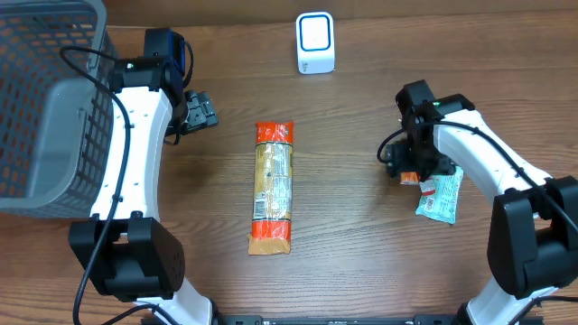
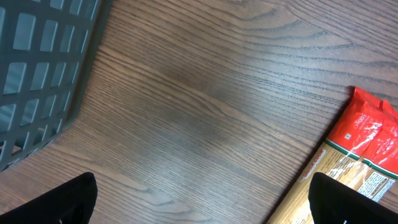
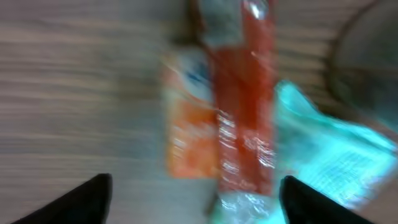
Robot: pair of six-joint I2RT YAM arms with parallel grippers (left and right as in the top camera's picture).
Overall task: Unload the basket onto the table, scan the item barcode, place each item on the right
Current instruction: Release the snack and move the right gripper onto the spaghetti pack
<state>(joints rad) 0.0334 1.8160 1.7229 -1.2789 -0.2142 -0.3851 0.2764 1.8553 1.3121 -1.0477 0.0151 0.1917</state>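
Note:
A long pasta packet (image 1: 273, 187) with red ends lies flat at the table's middle; its red end (image 2: 364, 140) shows in the left wrist view. The white barcode scanner (image 1: 315, 42) stands at the far edge. My right gripper (image 1: 408, 167) hovers open over a small pile at the right: a red packet (image 3: 245, 124), an orange one (image 3: 186, 137) and a teal one (image 3: 329, 155), all blurred. The red packet lies between the spread jaws (image 3: 199, 199), and neither finger touches it. My left gripper (image 1: 200, 110) is open over bare wood (image 2: 202, 202), left of the pasta packet.
A grey mesh basket (image 1: 45, 108) fills the far left corner, its wall (image 2: 37, 68) close to my left gripper. The teal packet (image 1: 441, 196) lies under the right arm near the table's right side.

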